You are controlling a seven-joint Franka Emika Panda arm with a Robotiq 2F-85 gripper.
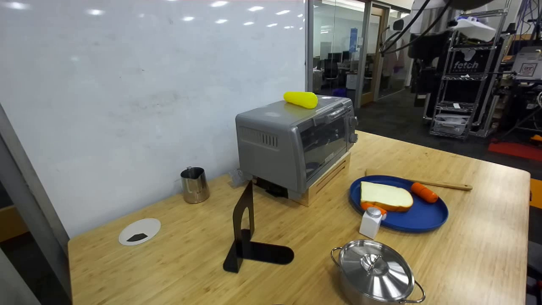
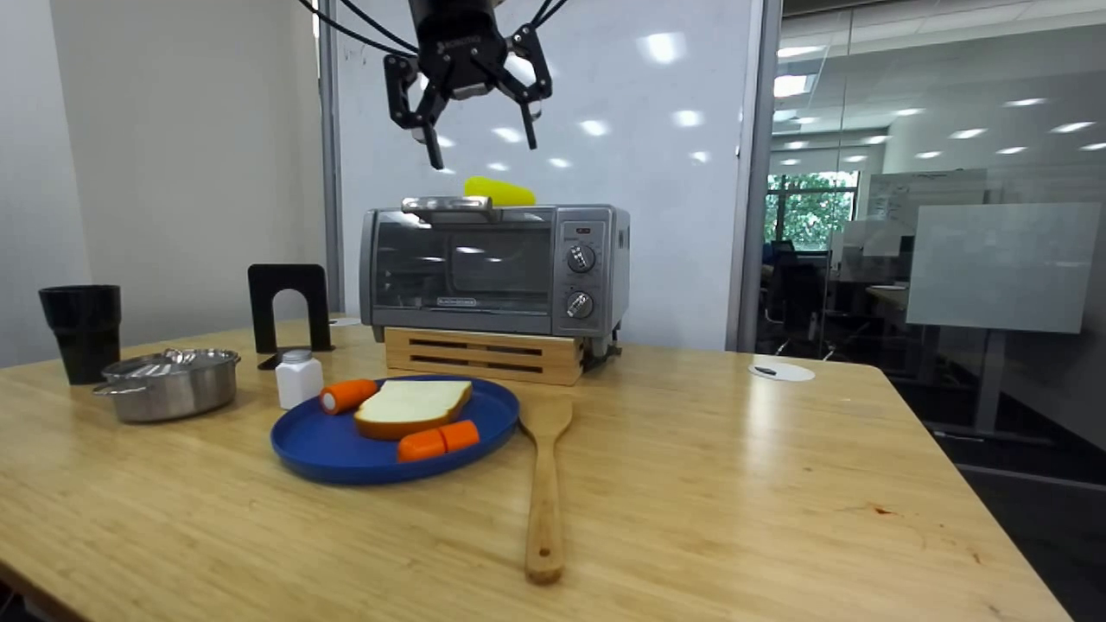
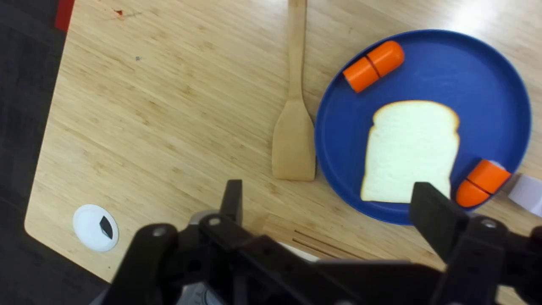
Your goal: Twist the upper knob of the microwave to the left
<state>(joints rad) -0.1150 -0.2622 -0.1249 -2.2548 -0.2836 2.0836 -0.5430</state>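
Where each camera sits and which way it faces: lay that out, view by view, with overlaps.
Exterior view: raised near the pot, angled toward the vented side and front of the oven; apparently arm cables hang at top right.
Exterior view: low, facing the oven's front and upper knob across the table; the open end effector hangs at the top.
Wrist view: at the wrist, looking down at plate, bread and spatula; spread fingers show at the bottom.
Both exterior views share oven and pot.
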